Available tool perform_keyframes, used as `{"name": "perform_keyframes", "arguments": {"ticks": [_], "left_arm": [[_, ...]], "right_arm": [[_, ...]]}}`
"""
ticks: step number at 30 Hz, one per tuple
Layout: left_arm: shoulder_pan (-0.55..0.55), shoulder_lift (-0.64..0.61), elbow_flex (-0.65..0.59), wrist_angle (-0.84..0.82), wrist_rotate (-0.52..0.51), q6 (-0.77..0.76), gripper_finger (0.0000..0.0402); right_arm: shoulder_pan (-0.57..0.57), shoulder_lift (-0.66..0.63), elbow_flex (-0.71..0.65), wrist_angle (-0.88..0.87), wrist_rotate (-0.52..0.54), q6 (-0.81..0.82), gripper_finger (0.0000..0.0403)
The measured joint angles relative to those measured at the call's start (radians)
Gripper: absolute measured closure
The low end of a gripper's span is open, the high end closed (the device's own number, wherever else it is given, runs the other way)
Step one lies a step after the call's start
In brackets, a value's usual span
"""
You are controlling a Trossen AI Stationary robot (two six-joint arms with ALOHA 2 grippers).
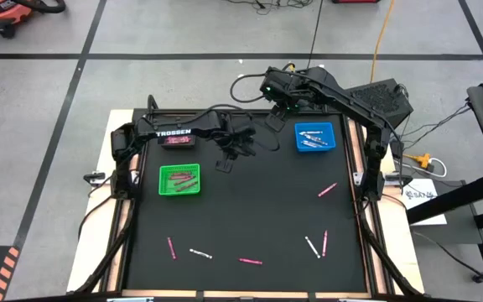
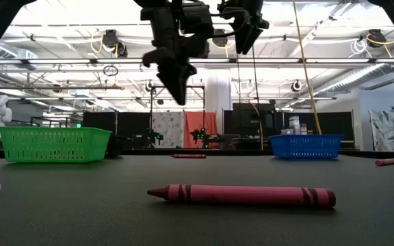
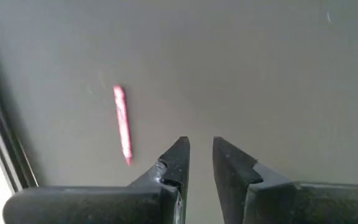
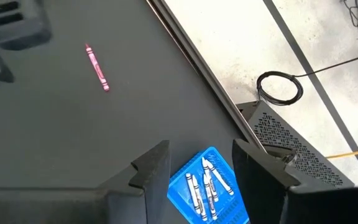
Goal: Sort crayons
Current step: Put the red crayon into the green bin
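Several crayons lie loose on the black mat: pink ones (image 1: pixel 327 190) (image 1: pixel 172 247) (image 1: pixel 251 261) and white ones (image 1: pixel 200 252) (image 1: pixel 311 247). A green tray (image 1: pixel 164 191) holds pink crayons and a blue tray (image 1: pixel 329 148) holds white ones. My left gripper (image 1: pixel 225 164) hangs above the mat, right of the green tray. It points down, and its fingers (image 3: pixel 178 155) stand a little apart with nothing between them. A pink crayon (image 3: pixel 122 124) lies on the mat beyond it. My right gripper (image 4: pixel 201 158) hangs open high beside the blue tray (image 4: pixel 207 186).
The mat has a wooden frame (image 1: pixel 360 210) around it. In the low view a pink crayon (image 2: pixel 241 195) lies close to the near edge. Both arms (image 2: pixel 176 41) hang well above the mat, whose middle is bare. Cables and a dark box (image 1: pixel 384 96) lie off the table's far right corner.
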State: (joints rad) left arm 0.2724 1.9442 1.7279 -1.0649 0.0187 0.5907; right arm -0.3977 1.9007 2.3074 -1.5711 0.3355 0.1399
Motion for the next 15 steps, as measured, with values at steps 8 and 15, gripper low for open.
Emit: {"name": "perform_keyframes", "arguments": {"ticks": [8, 15], "left_arm": [[0.073, 0.004, -0.036, 0.109, 0.006, 0.001, 0.0338], [0.128, 0.026, -0.132, 0.247, 0.051, 0.029, 0.0338]], "right_arm": [[-0.001, -0.006, 0.0, 0.0, 0.002, -0.025, 0.0245], [0.0, -0.033, 0.0, 0.0, 0.0, -0.055, 0.0245]]}}
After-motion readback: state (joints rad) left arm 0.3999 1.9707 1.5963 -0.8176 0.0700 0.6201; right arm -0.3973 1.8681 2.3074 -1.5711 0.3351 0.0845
